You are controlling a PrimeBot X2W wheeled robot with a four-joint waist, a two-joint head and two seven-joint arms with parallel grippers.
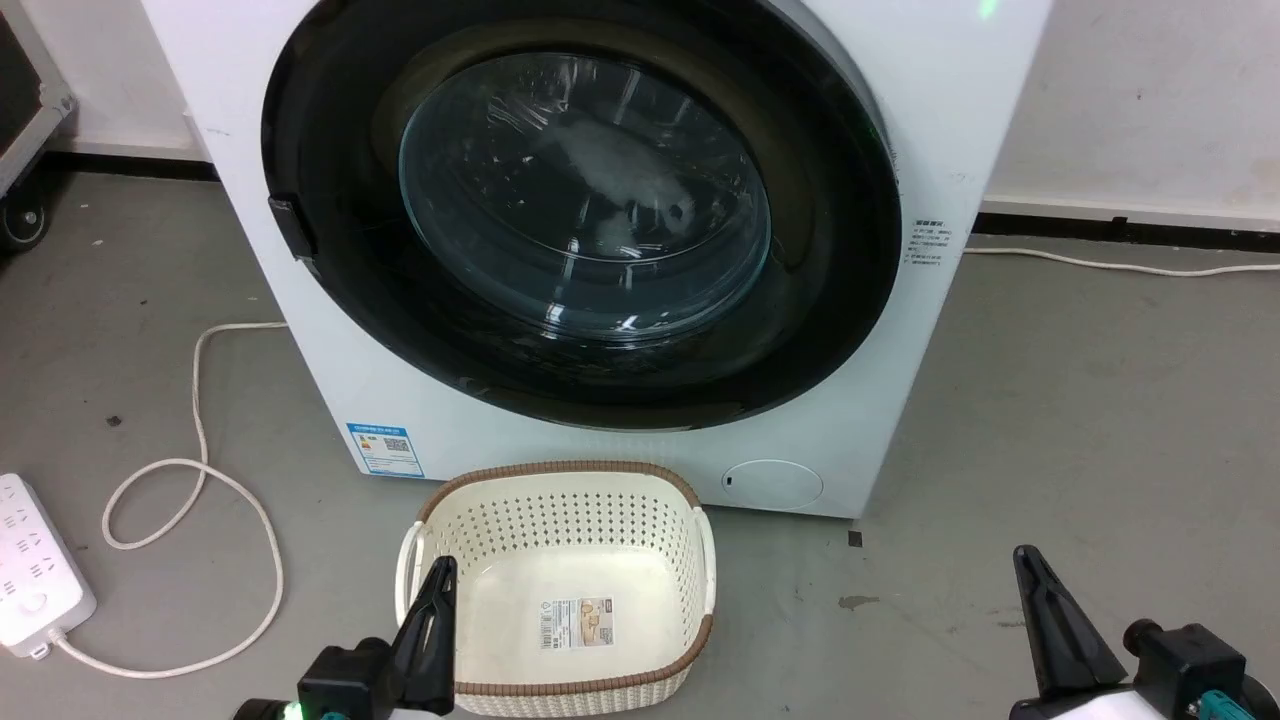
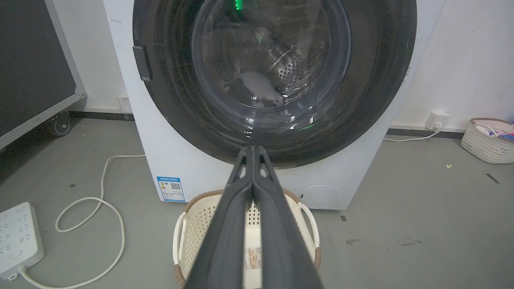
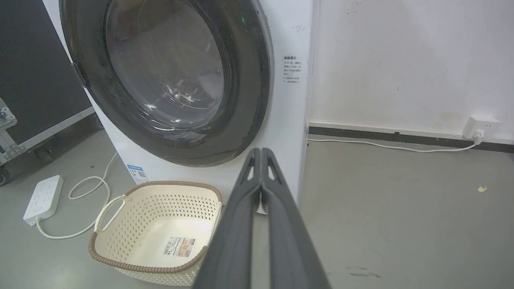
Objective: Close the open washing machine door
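Straight ahead of both grippers and above them, the washing machine door (image 1: 585, 215) stands beyond the basket (image 1: 560, 468). Its black rim lies flat against the white machine front (image 1: 330, 400), with no gap that I can make out. In the right wrist view, seen at a slant, the rim hugs the cabinet along its whole visible edge. Whether it is latched cannot be told.

A small dark tab (image 1: 291, 228) sits on the door's left edge, so any last push would likely belong on that side. The left gripper (image 1: 441, 572), low over the basket's near left corner, is the nearer of the 2. The right gripper (image 1: 1024, 558) hangs low off the machine's right corner, well apart from the door.

Each gripper's 2 fingers are pressed together, holding nothing and touching nothing. By this look the closing is done or needs only a firm press.
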